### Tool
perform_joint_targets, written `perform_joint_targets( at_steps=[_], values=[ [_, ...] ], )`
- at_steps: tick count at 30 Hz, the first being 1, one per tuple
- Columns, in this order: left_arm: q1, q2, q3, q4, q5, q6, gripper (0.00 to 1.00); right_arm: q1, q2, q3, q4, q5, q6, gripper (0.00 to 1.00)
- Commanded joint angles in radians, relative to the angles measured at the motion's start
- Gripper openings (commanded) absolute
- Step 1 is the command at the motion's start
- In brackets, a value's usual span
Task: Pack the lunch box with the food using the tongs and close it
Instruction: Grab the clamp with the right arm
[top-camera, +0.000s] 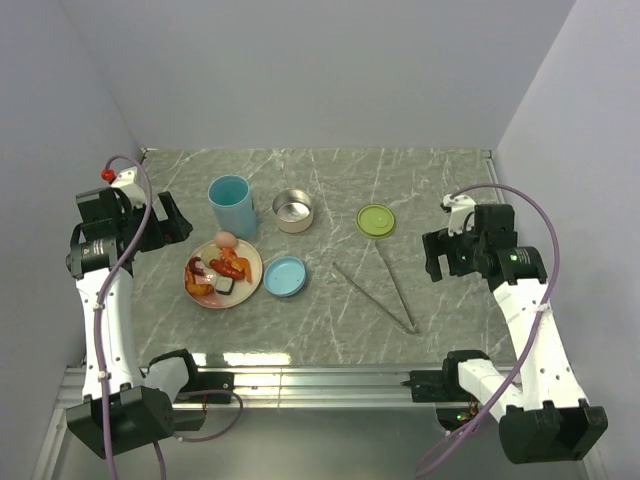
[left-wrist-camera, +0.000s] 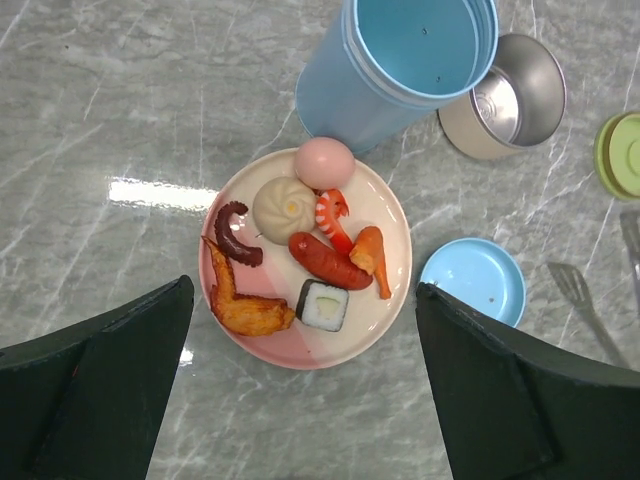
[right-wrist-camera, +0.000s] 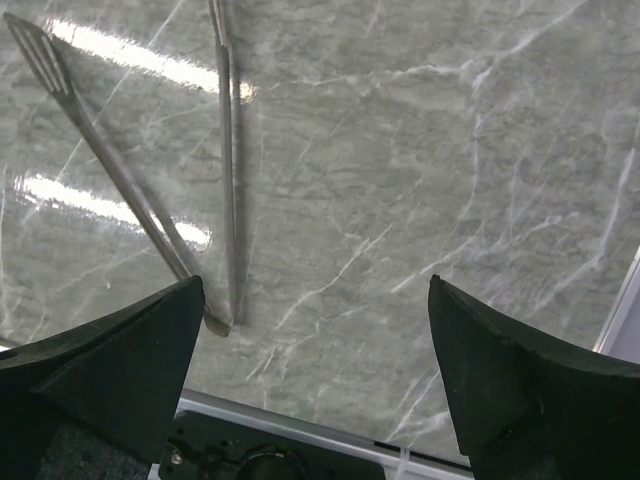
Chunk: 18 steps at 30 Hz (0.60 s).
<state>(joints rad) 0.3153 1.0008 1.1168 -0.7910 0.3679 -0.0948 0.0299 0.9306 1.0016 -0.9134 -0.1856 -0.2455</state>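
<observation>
**Ana:** Silver tongs (top-camera: 396, 290) are lying flat on the marble table (top-camera: 330, 330), with the joined end nearest the bases and the two arms splaying away.

**Ben:** And the claws?

**Ana:** Both are gaping wide and gripping nothing. The right gripper (top-camera: 433, 255) is hovering just right of the tongs, its arm rising from the base. The left gripper (top-camera: 172, 218) is hanging high, facing down towards the plate (left-wrist-camera: 385, 215).

**Ben:** The food (left-wrist-camera: 322, 258)?

**Ana:** It's sitting on that plate, with the blue lid (top-camera: 285, 276) just beside it. Farther back, the blue lunch box (top-camera: 232, 205) is standing open, and the steel bowl (top-camera: 293, 211) and green lid (top-camera: 376, 220) are sitting to its right.
</observation>
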Motion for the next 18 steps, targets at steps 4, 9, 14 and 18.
perform_joint_targets(
  at_steps=[4,9,14,18],
  values=[
    [0.002,0.010,0.047,0.042,-0.027,-0.131,0.99,0.002,0.130,0.097,-0.160,-0.116,-0.165,1.00],
    [0.002,0.027,0.070,0.035,0.000,-0.128,0.99,0.048,0.237,0.082,-0.208,-0.085,-0.202,1.00],
    [0.002,0.024,0.075,0.053,0.006,-0.135,0.99,0.223,0.283,-0.017,-0.165,0.069,-0.157,1.00],
    [0.004,0.024,0.067,0.059,0.037,-0.138,0.99,0.336,0.346,-0.063,-0.128,0.117,-0.118,1.00]
  ],
)
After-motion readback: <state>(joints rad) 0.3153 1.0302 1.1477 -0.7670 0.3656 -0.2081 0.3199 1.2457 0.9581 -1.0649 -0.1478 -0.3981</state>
